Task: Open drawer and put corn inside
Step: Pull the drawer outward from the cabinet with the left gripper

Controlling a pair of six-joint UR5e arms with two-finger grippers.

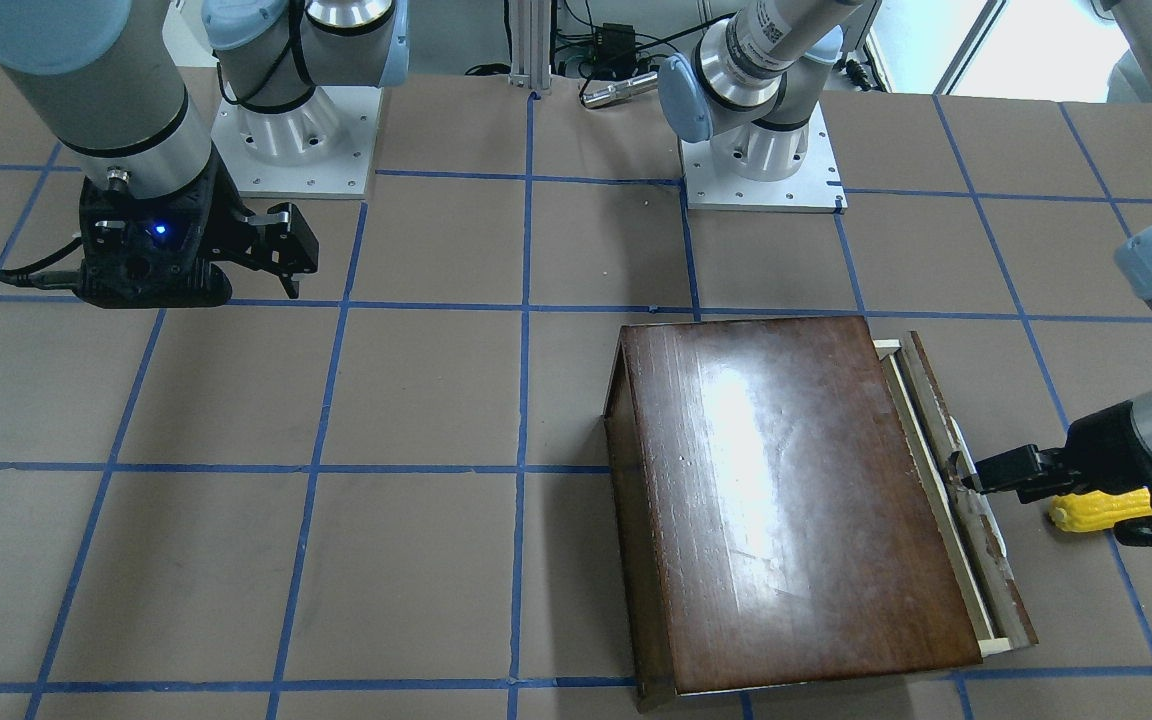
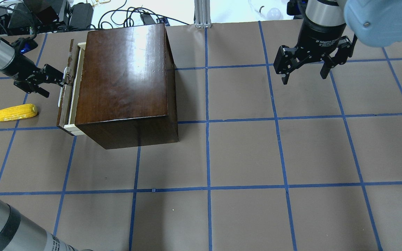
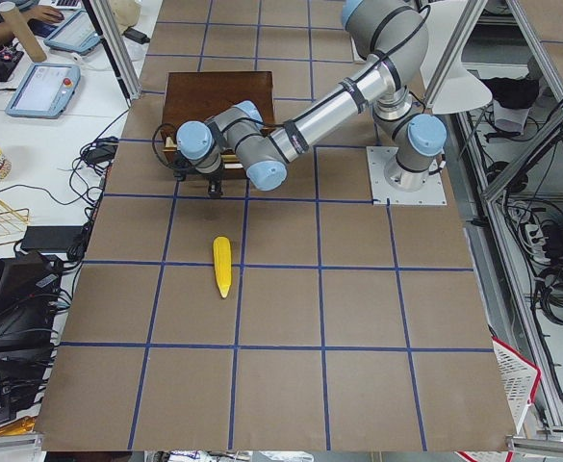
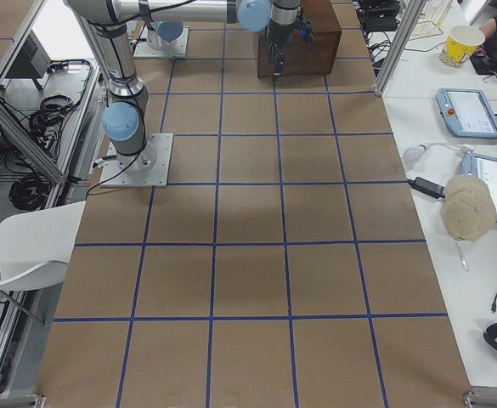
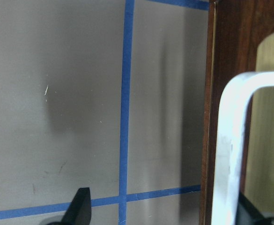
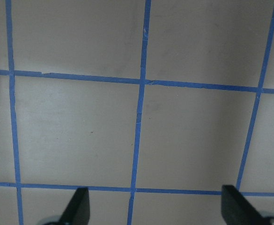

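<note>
The glossy dark-brown cabinet (image 2: 124,76) stands on the table's left half. Its drawer (image 2: 65,108) is pulled out a little, and a strip of pale wood shows behind the chipped dark front panel (image 1: 976,540). My left gripper (image 2: 55,86) is open at the drawer's white handle (image 5: 230,140). One finger (image 5: 251,213) is hooked between the handle and the panel; the other finger (image 5: 80,206) is out over the table. The yellow corn (image 2: 12,112) lies on the table just outside the drawer front, apart from it (image 1: 1101,512). My right gripper (image 2: 304,78) is open and empty, far to the right.
The table is covered in brown paper with a blue tape grid (image 2: 208,188). The right arm's base (image 1: 296,140) and the left arm's base (image 1: 761,160) sit on the robot's side. Cables and gear (image 2: 82,14) lie beyond the cabinet.
</note>
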